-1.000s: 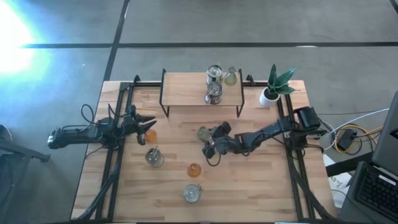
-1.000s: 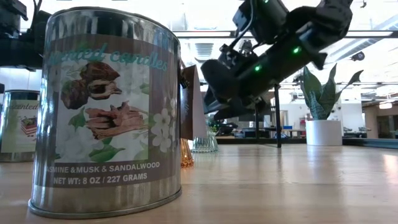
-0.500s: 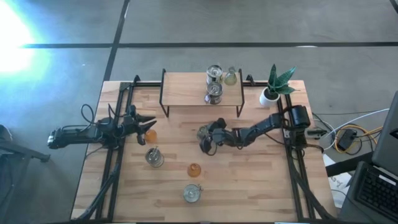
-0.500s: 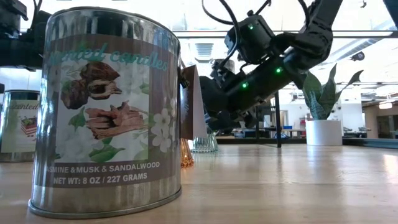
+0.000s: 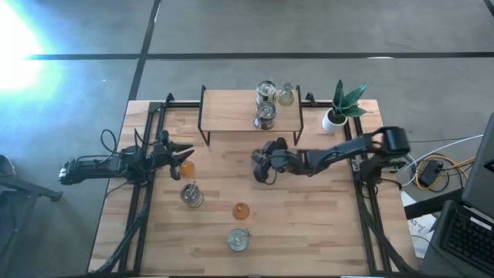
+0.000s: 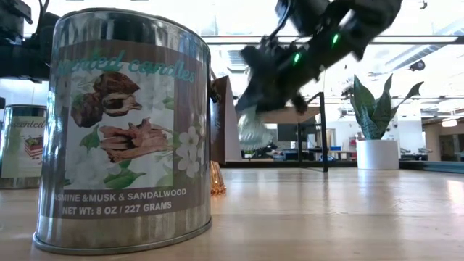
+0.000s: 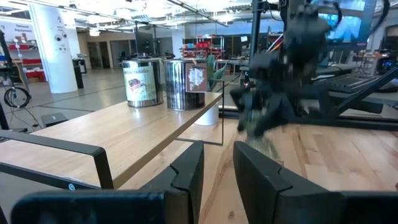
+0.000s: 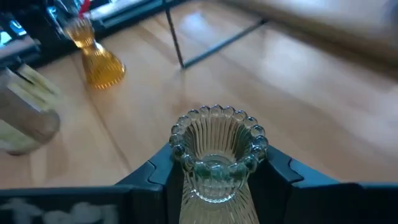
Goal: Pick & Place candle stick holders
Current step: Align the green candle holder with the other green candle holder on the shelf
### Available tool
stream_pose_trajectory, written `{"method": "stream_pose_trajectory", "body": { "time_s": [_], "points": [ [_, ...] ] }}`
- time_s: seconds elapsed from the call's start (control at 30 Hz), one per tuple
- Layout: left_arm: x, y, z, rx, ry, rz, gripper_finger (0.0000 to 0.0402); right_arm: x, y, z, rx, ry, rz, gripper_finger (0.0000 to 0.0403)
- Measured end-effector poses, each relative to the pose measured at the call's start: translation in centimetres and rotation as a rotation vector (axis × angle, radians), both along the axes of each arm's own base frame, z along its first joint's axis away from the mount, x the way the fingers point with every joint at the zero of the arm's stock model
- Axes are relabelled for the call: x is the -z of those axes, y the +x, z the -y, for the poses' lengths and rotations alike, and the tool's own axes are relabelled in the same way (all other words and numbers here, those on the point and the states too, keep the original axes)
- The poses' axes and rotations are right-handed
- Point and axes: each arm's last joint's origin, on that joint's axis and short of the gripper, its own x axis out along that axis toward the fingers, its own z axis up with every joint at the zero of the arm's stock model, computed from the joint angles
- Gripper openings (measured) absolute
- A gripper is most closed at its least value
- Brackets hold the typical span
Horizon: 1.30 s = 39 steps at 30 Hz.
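Note:
My right gripper (image 5: pixel 261 165) is shut on a clear ribbed glass candle stick holder with a beaded rim (image 8: pixel 217 146), in front of the shelf. The holder also shows in the low view (image 6: pixel 254 132), above the table. My left gripper (image 5: pixel 174 154) waits open at the table's left, with an orange holder (image 5: pixel 186 167) standing on its base just beside its fingertips. A second orange holder (image 5: pixel 241 210) stands on the table nearer the front. A pale green holder (image 5: pixel 286 95) stands on the shelf. My right gripper pinches the clear holder between its two fingers (image 8: pixel 149 180), by the ribbed sides just below the beaded rim (image 8: pixel 178 158). The fingers come slanting down from the table's right. The holder is lifted clear of the table, open mouth toward the wrist camera.
A low wooden shelf (image 5: pixel 231 116) at the far middle holds two tins (image 5: pixel 265 91) (image 5: pixel 265 116). A white-potted plant (image 5: pixel 338 108) stands at the far right. Two more tins stand on the table (image 5: pixel 191 195) (image 5: pixel 238 240); the nearer one fills the low view's left (image 6: pixel 123 130).
My right gripper has gone toward the table's far edge to the clear holder, taken hold of it and risen. The holder, which stood on the table half a second ago, now hangs clear above it.

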Motion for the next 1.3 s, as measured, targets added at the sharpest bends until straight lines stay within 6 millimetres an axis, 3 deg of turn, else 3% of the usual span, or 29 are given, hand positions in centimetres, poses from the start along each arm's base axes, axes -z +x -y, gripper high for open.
{"method": "stream_pose_trajectory", "body": {
  "time_s": [0.27,0.43,0.7,1.07,1.3],
  "points": [
    [0.0,0.0,0.0,0.001,0.000,-0.001,0.0092,-7.2,-4.8,0.4,0.010,0.000,0.043,0.0128],
    [0.0,0.0,0.0,0.000,0.000,-0.002,0.0092,-9.8,-7.8,1.6,0.056,-0.002,0.053,0.0128],
    [0.0,0.0,0.0,0.000,0.000,-0.002,0.0092,-11.2,-10.0,4.1,0.118,-0.072,0.023,0.0128],
    [0.0,0.0,0.0,0.000,0.000,-0.002,0.0092,-11.2,-10.3,7.5,0.139,-0.146,-0.001,0.0128],
    [0.0,0.0,0.0,0.000,0.000,-0.002,0.0092,-10.1,-10.4,9.3,0.178,-0.139,0.007,0.0128]
  ]
}}
